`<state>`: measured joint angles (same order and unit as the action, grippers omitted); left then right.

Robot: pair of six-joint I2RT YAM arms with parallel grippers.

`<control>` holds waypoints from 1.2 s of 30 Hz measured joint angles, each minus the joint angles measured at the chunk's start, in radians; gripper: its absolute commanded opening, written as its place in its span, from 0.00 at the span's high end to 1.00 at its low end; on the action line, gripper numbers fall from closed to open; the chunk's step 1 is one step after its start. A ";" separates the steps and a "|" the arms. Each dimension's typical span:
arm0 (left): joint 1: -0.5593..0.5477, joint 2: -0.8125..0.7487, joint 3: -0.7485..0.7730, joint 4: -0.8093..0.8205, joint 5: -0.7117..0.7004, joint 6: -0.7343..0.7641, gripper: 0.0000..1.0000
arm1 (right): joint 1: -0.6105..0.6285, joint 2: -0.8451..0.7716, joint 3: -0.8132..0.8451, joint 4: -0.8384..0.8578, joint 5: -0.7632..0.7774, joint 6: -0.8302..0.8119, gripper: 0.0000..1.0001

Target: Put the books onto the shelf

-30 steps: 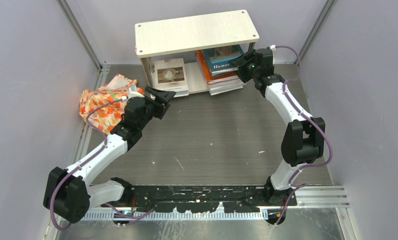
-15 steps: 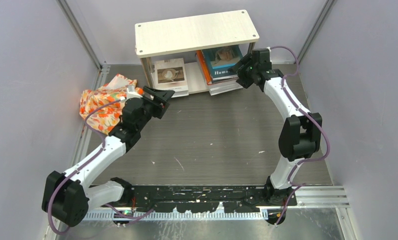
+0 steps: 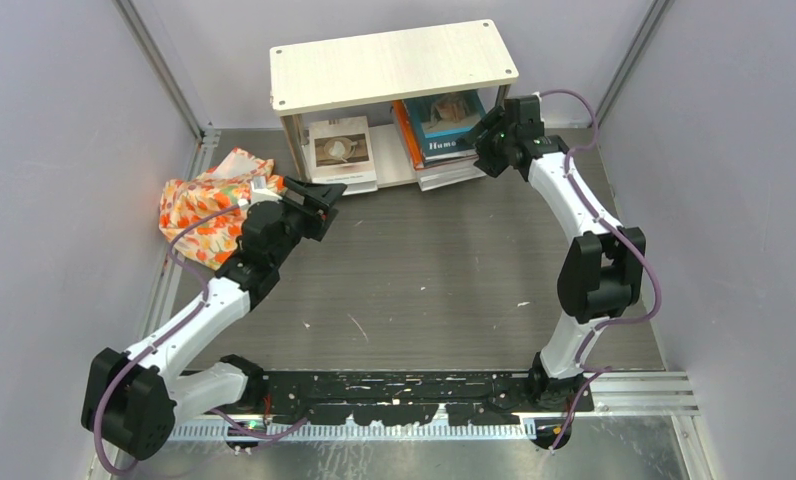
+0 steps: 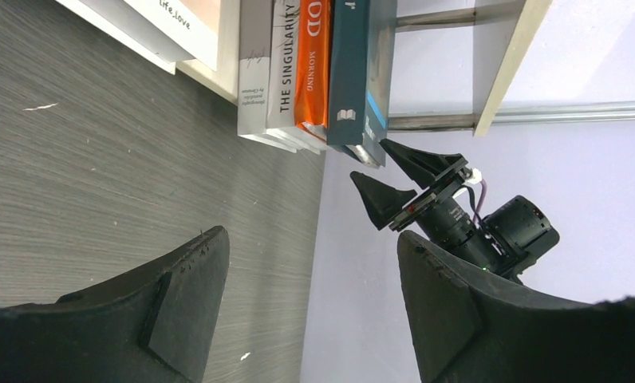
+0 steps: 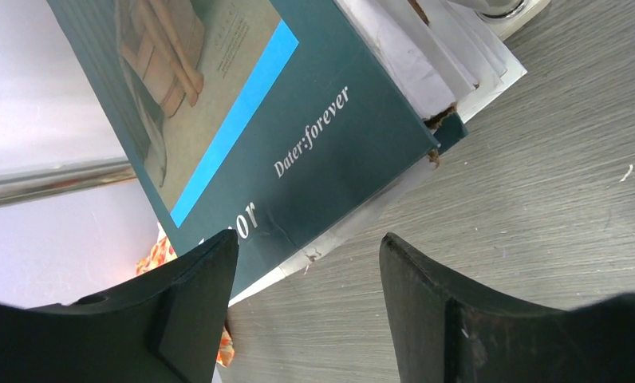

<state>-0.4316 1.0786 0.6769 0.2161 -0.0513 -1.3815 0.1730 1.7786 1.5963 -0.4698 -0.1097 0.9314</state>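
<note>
The shelf [image 3: 394, 62] stands at the back of the table. Its lower board carries a beige coffee-cup book [image 3: 341, 148] on the left and a stack topped by the teal "Humor" book [image 3: 444, 118] on the right. The left wrist view shows that stack edge-on: teal book [image 4: 360, 72], orange spine [image 4: 314, 64], white spine [image 4: 282, 72], grey spine [image 4: 254, 72]. My right gripper [image 3: 484, 142] sits open at the stack's right corner, with the teal cover [image 5: 298, 120] just beyond its fingertips [image 5: 211, 271] and nothing between them. My left gripper [image 3: 326, 198] hangs open and empty in front of the beige book.
An orange-and-white floral cloth [image 3: 209, 210] lies crumpled at the left, beside my left forearm. The shelf's wooden side wall [image 4: 512, 64] and a metal rail stand behind the stack. Grey walls enclose the table on three sides.
My right gripper moved down slightly and the teal book slid further onto the stack. Its jaws have widened. My left arm drew back slightly to the left.
</note>
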 measured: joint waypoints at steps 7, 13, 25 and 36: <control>0.000 -0.014 0.000 0.004 0.000 -0.002 0.23 | 0.003 -0.053 -0.002 -0.026 0.014 -0.026 0.30; 0.000 -0.014 0.000 0.004 0.000 0.000 0.23 | 0.004 -0.144 -0.032 -0.036 0.041 -0.056 0.40; 0.000 -0.014 0.000 -0.003 0.000 0.008 0.23 | 0.004 -0.200 -0.124 -0.043 0.089 -0.107 0.91; 0.015 -0.014 0.000 -0.011 0.000 0.029 0.23 | 0.004 -0.101 -0.119 -0.032 0.090 -0.113 0.94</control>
<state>-0.4168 1.0645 0.6765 0.2050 -0.0509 -1.3525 0.1772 1.6775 1.4776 -0.5018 -0.0196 0.8181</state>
